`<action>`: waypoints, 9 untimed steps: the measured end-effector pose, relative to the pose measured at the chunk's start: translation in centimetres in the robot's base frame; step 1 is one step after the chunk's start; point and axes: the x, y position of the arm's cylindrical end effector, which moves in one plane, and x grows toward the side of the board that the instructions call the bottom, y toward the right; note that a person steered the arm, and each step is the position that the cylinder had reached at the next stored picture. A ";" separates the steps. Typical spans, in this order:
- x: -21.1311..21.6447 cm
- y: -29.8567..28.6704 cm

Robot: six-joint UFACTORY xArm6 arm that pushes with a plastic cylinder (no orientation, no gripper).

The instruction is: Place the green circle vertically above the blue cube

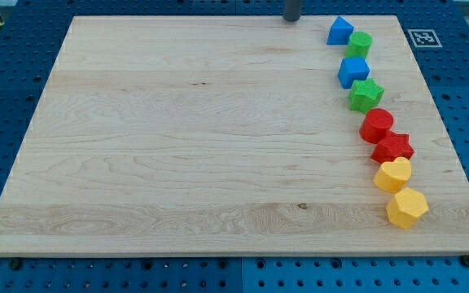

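My tip (291, 19) hangs at the far edge of the wooden board (177, 146), touching nothing; a bare rod, no jaws to open or shut. Right of it, blue triangle (339, 31), then the green circle (359, 44) beside it, already just beyond the blue cube (353, 71). Nearer: green star (365, 95), red circle (376, 125), red star (392, 147), two yellow blocks (393, 174).

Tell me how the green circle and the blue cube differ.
The green circle is green with a rounded outline; the blue cube is blue with flat, squared faces. The green circle sits nearer the view's top, the blue cube just below it, close together. Both lie in the column of blocks along the board's right edge. My tip stands off to their left, at the top edge.
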 end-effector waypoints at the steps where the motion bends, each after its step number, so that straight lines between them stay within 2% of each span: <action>1: -0.1 9.7; 2: 3.1 16.5; 3: 7.4 17.6; 9: 9.3 13.2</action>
